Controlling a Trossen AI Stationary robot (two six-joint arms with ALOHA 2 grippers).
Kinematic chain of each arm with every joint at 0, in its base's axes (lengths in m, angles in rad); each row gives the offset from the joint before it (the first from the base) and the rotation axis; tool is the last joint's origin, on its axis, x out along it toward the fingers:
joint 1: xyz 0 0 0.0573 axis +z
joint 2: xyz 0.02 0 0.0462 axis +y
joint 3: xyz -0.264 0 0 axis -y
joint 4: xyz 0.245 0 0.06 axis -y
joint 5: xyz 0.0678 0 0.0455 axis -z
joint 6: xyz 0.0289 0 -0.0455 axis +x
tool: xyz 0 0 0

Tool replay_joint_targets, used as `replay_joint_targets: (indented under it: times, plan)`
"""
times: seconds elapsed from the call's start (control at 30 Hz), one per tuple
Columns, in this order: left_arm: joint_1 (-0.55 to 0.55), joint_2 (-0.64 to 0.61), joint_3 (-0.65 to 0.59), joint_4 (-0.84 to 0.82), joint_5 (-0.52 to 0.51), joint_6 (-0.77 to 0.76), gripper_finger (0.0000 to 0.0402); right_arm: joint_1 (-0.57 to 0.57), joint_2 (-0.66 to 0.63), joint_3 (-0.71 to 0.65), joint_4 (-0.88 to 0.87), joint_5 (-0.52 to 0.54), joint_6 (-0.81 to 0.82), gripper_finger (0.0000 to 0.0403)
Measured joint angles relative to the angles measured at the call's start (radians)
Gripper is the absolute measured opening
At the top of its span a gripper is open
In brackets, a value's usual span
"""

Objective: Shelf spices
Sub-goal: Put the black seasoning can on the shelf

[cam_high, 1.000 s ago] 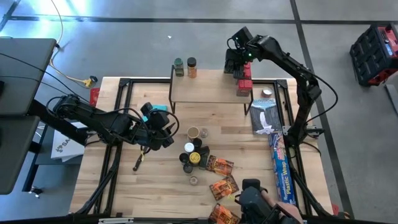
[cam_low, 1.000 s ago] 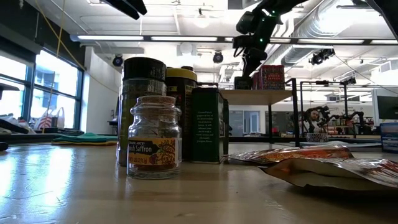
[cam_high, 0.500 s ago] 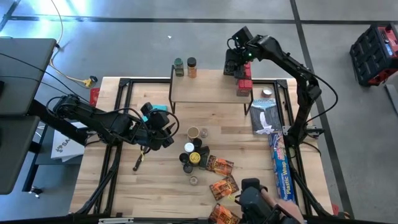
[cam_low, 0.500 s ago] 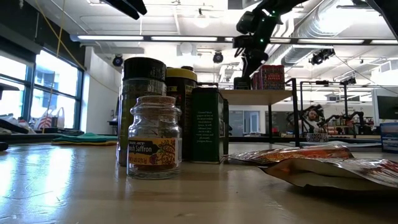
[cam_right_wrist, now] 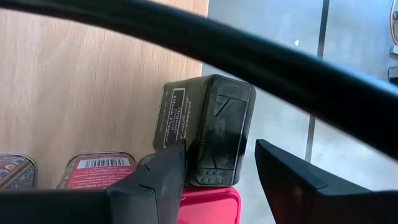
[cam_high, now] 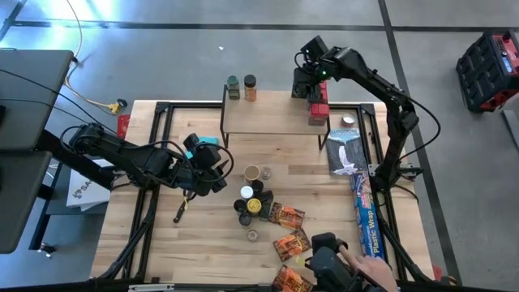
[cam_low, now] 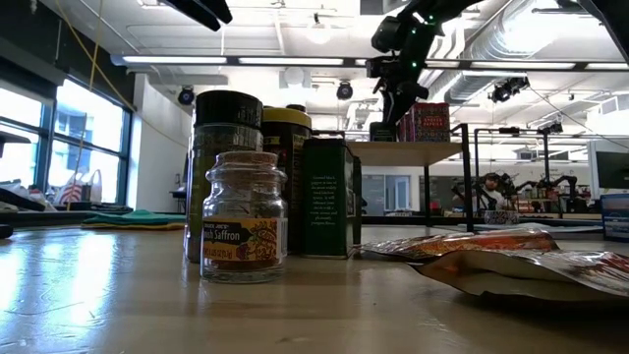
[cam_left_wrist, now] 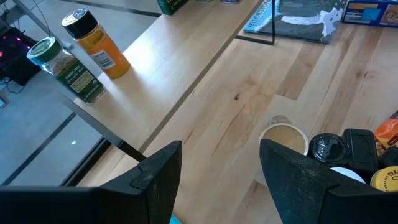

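The shelf stands at the table's far side, with two jars on its far left corner and red boxes along its right end. My right gripper hangs open over the shelf's far right corner, its fingers on either side of a dark tin that stands upright beside the red boxes. My left gripper hovers open left of the jar cluster. Orange-brown packets lie near the table's near edge. My right gripper comes down from above with a finger beside the tin's labelled side and the other finger beside its opposite edge. I cannot tell whether either finger touches the tin, which stands on the shelf.
A long blue plastic-wrap box and a grey-white bag lie along the table's right side. A teal cloth sits by my left gripper. A person's hand shows at the near edge. A small tool lies left of the jars.
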Motion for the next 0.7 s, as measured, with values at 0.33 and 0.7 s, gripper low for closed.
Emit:
replay_joint_targets:
  times: [0.33, 0.7]
  plan:
    - [0.000, 0.000, 0.000, 0.000, 0.000, 0.000, 0.0210, 0.018, 0.000, 0.000, 0.000, 0.016, -0.018, 0.0186]
    - [0.000, 0.000, 0.000, 0.000, 0.000, 0.000, 0.0210, 0.074, -0.058, 0.000, -0.018, 0.046, 0.018, 0.0185]
